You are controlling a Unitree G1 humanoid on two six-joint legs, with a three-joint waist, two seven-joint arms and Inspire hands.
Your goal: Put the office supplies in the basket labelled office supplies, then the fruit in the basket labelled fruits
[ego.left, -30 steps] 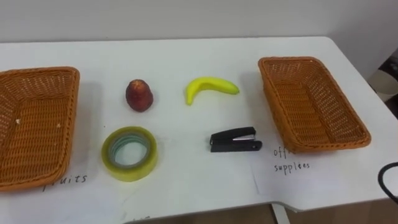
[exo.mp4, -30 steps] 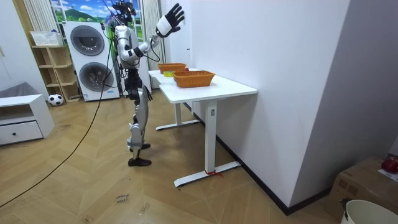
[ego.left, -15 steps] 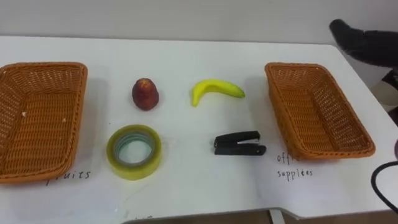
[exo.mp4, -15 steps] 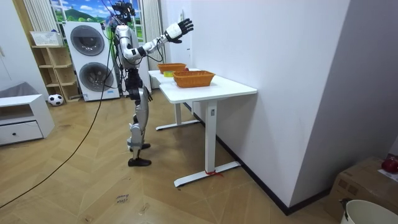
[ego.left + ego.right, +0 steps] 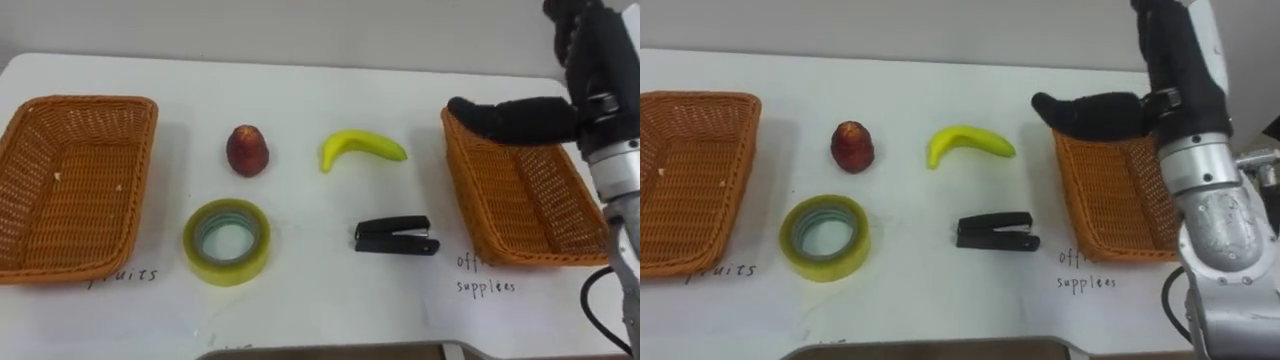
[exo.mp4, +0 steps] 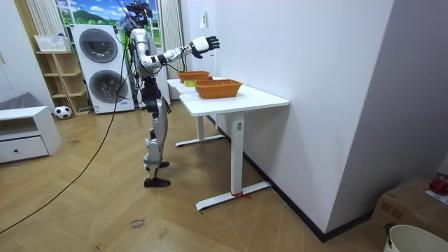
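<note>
- Wicker baskets sit at either end of the white tabletop (image 5: 320, 90): the left basket (image 5: 80, 102) and the right basket (image 5: 520, 215).
- Between them, a red apple (image 5: 247, 151) and a banana (image 5: 362, 149) lie in the far row.
- A tape roll (image 5: 226, 241) and a black stapler (image 5: 396, 236) lie nearer the robot, all four apart.
- The right hand (image 5: 1175, 75) hovers above the right basket's far corner, fingers straight, thumb pointing left, holding nothing.
- The robot stands at the tabletop's edge, right arm stretched over it.

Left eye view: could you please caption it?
Open right hand hovers near the right basket; apple, banana, tape and stapler lie unsorted.
</note>
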